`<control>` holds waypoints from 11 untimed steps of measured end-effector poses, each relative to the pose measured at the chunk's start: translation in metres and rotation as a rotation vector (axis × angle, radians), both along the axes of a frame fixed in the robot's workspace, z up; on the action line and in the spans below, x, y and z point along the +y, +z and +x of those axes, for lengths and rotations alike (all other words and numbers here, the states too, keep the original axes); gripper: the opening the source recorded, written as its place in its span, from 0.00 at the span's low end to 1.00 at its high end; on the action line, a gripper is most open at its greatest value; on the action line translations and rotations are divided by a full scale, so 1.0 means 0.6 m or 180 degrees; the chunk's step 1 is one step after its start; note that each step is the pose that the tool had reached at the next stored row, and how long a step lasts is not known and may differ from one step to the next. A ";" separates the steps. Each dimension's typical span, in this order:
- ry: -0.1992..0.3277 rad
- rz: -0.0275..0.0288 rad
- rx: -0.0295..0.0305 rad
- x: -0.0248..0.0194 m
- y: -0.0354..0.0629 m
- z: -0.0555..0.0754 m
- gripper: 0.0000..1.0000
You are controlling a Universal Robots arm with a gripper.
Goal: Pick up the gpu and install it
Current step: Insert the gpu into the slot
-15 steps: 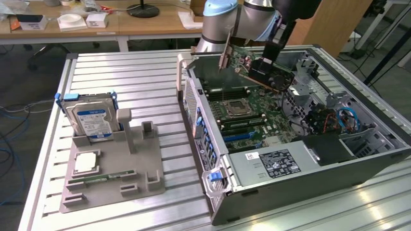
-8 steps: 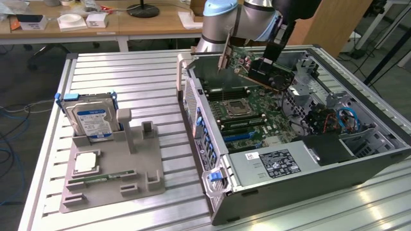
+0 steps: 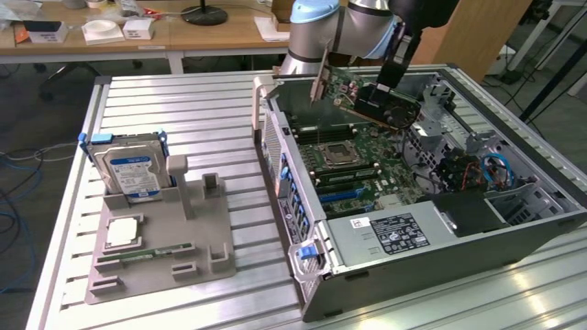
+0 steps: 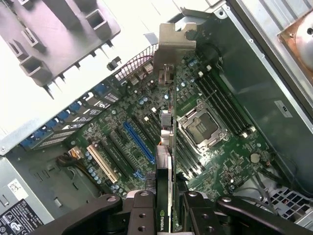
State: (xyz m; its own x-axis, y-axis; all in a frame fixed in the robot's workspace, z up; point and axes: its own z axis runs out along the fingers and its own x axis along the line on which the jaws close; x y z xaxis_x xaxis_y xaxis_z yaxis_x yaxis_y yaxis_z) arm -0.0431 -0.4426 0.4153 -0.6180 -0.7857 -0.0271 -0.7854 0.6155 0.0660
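The gpu (image 3: pixel 353 93) is a green card with a black fan face and a metal bracket at one end. It hangs tilted in the air above the motherboard (image 3: pixel 362 165), over the open computer case (image 3: pixel 403 237). My gripper (image 3: pixel 385 93) is shut on its fan end. In the wrist view the gpu (image 4: pixel 167 127) shows edge-on, running from between my gripper (image 4: pixel 166 218) fingers to its bracket (image 4: pixel 173 44). It is over the board and touches no slot. The blue slot (image 4: pixel 139 142) lies beside the card's line.
A grey parts holder (image 3: pixel 161 240) on the slatted table, to the exterior view's left, carries a silver hard drive (image 3: pixel 133 168), a processor (image 3: pixel 124 232) and a memory stick (image 3: pixel 151 253). The case's walls surround the board. The processor socket (image 4: pixel 200 126) and memory slots (image 4: pixel 222 105) lie under the card.
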 end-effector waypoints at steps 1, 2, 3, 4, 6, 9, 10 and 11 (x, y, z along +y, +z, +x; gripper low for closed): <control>0.0023 0.0000 0.0000 0.0000 0.000 0.000 0.26; 0.0048 0.0000 0.0000 0.0000 0.000 0.000 0.26; 0.0074 0.0000 0.0000 0.0000 0.000 0.000 0.26; 0.0099 0.0000 0.0000 0.0000 0.000 0.000 0.26; 0.0150 0.0000 0.0000 0.0000 0.000 0.000 0.26; 0.0227 0.0000 0.0000 0.0000 0.000 0.000 0.26; 0.0252 0.0000 0.0000 -0.0001 0.000 0.000 0.26; 0.0280 0.0000 0.0000 -0.0001 0.000 0.000 0.26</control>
State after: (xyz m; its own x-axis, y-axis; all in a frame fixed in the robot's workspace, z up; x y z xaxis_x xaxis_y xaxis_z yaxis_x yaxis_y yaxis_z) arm -0.0431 -0.4426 0.4153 -0.5466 -0.8369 -0.0270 -0.8364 0.5441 0.0660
